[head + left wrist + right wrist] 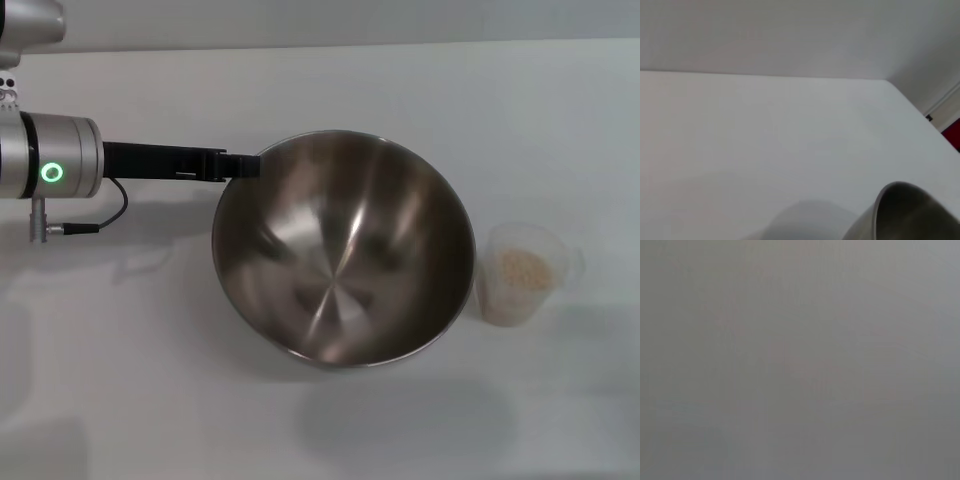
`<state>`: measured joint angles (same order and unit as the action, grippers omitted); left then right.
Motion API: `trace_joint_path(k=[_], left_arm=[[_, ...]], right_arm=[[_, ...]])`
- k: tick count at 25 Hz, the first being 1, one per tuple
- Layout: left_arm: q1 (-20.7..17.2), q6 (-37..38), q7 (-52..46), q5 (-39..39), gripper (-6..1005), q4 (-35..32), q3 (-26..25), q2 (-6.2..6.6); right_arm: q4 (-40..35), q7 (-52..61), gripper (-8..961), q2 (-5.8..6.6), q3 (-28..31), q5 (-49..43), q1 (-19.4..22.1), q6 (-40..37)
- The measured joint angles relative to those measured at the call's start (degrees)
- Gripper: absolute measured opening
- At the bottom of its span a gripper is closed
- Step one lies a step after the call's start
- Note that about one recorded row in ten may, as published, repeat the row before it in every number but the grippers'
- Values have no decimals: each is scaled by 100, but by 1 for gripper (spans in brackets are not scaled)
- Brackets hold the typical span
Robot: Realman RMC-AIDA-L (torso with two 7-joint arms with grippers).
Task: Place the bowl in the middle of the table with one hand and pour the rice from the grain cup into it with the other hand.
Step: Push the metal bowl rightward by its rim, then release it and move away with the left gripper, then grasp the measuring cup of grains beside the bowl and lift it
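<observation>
The large steel bowl (340, 250) is in the middle of the head view, standing on the white table (120, 380), with its shadow on the tabletop in front of it. My left gripper (243, 165) reaches in from the left and is shut on the bowl's far-left rim. Part of the bowl's rim shows in the left wrist view (910, 210). The clear grain cup (522, 272) stands upright just right of the bowl, with rice (522, 268) inside. My right gripper is out of view, and the right wrist view shows only plain grey.
The left arm's silver wrist with a green light ring (52, 172) and a dangling cable (100, 222) lie at the left edge. The table's far edge meets a wall in the left wrist view (765, 75).
</observation>
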<state>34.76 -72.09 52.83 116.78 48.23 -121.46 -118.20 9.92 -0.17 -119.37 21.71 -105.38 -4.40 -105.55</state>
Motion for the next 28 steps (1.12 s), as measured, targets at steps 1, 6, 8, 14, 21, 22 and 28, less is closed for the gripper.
trace_joint_path(k=[1, 6, 8, 14, 21, 22, 28], left_arm=[[-3, 7, 0, -26, 42, 8, -1, 0], [-13, 79, 21, -57, 42, 32, -9, 3], [-13, 94, 29, -58, 150, 37, -10, 4], [-53, 68, 152, -119, 454, 394, -10, 6], [-485, 721, 403, -176, 697, 1730, -15, -13], [-583, 891, 473, -228, 705, 1928, -7, -17], [-1188, 1952, 1328, -1259, 752, 2465, 280, -31]], right_arm=[[1, 0, 826, -2, 0, 0, 0, 0], [0, 0, 826, -5, 0, 0, -6, -2], [0, 0, 826, -6, 0, 6, -7, -2], [-1, 0, 826, -7, 4, 23, -9, -2], [-28, 0, 826, -8, 49, 32, 28, -90], [-43, 0, 826, -7, 52, 33, 35, -108], [-61, 0, 826, -7, 69, 44, 82, -130]])
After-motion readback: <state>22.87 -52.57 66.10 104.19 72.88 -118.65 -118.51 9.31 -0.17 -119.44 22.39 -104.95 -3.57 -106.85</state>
